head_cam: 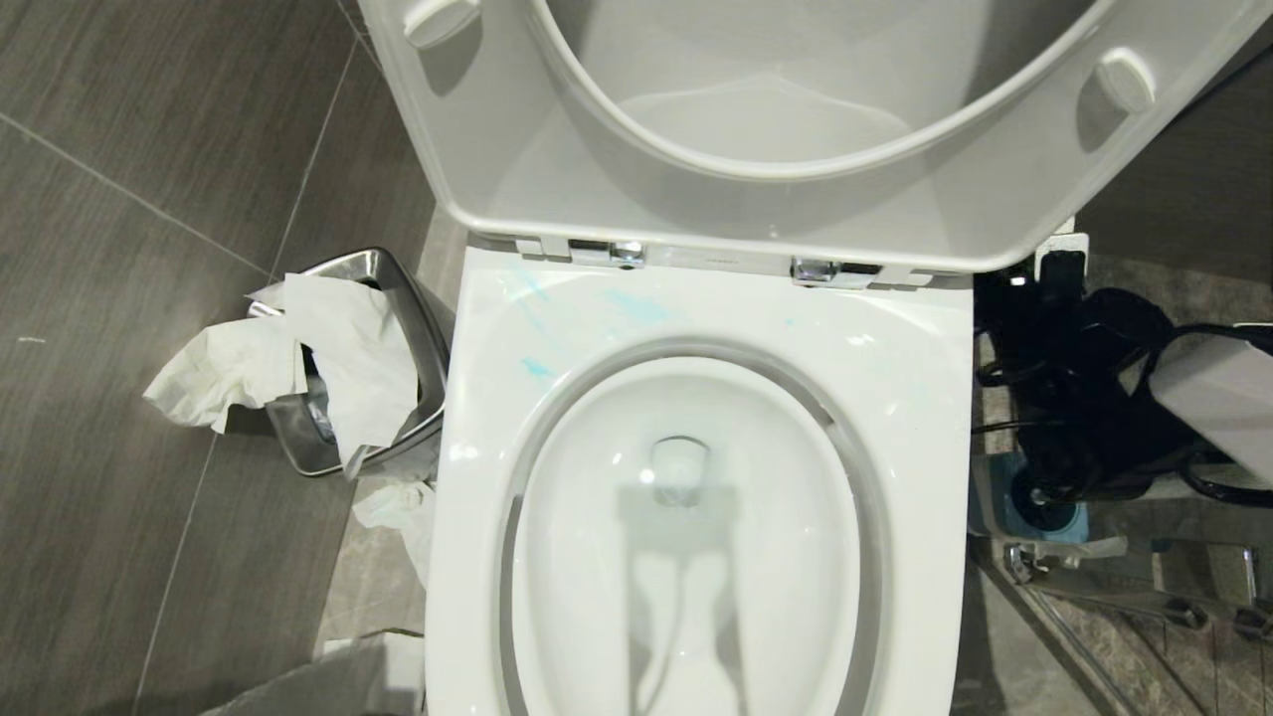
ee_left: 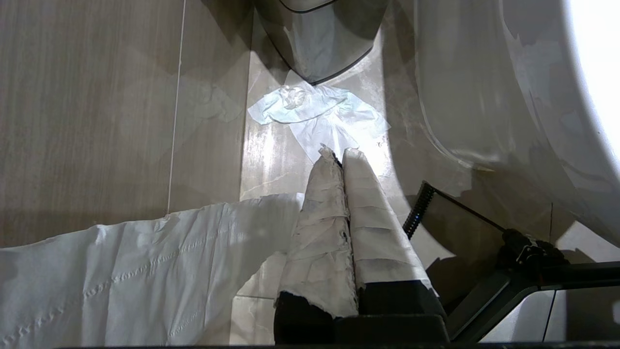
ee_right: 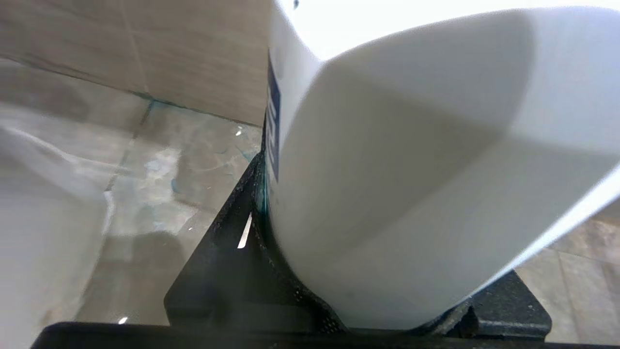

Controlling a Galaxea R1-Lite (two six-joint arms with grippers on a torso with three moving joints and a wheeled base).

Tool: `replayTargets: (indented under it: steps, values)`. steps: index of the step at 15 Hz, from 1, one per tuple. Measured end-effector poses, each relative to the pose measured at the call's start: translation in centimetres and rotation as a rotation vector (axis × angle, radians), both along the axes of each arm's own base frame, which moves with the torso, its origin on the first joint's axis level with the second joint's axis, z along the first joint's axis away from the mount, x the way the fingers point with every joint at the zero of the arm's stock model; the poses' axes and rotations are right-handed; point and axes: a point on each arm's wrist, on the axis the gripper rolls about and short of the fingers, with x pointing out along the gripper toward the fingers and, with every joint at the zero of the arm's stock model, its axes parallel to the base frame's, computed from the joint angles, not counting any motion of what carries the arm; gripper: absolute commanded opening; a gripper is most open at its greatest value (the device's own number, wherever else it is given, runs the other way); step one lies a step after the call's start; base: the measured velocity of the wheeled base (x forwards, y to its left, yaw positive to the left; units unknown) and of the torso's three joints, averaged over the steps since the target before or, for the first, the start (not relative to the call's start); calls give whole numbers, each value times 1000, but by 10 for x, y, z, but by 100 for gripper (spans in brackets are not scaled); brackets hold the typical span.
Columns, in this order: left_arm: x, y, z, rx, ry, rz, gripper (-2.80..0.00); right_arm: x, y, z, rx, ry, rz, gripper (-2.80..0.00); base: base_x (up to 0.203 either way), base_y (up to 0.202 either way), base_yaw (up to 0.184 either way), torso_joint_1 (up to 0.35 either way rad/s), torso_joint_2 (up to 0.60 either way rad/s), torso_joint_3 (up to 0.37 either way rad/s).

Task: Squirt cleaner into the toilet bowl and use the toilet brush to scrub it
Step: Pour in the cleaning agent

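Toilet bowl (head_cam: 696, 557) sits dead centre under the head camera, seat and lid (head_cam: 796, 129) up, basin looks clean white with a shadow down the middle; a few pale turquoise cleaner smears (head_cam: 636, 303) on the back rim near the hinges, none obvious in the basin. Right gripper (ee_right: 368, 310) is clamped on a big white bottle (ee_right: 411, 169) with a blue label edge, jaws part-spread around its body; in the head view the bottle is mostly hidden behind the raised lid's lower right corner, well off the bowl, above the blue-based holder (head_cam: 1039, 507) on the floor. Brush itself can't be made out in the black clutter there. Step looks like bringing the cleaner over to squirt: best to carry the bottle over the rim first, aim the nozzle under the rim at the basin wall, tip only once over the bowl, avoid more drips on the rim. Left gripper (ee_left: 341, 155) is parked low by the bowl's left side, fingers pressed together, wrapped in white paper, empty. Steel bin (head_cam: 368, 368) stuffed with tissue left of the bowl, more tissue (ee_left: 319, 114) on the floor.
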Motion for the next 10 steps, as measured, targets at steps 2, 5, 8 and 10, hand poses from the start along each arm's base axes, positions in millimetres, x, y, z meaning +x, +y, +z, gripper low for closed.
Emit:
replayTargets:
  steps: [2, 5, 8, 10]
  values:
    - [0, 0, 0, 0, 0, 0, -280, -21, -4, 15, -3, 3, 13, -280, 0, 0, 0, 0, 0, 0]
    - [0, 0, 0, 0, 0, 0, -280, -55, -5, 39, -8, -11, 21, -280, 0, 0, 0, 0, 0, 0]
    - [0, 0, 0, 0, 0, 0, -280, -89, -9, 55, -13, -12, 20, -280, 0, 0, 0, 0, 0, 0]
    - [0, 0, 0, 0, 0, 1, -280, -113, -9, 61, -14, -3, 16, -280, 0, 0, 0, 0, 0, 0]
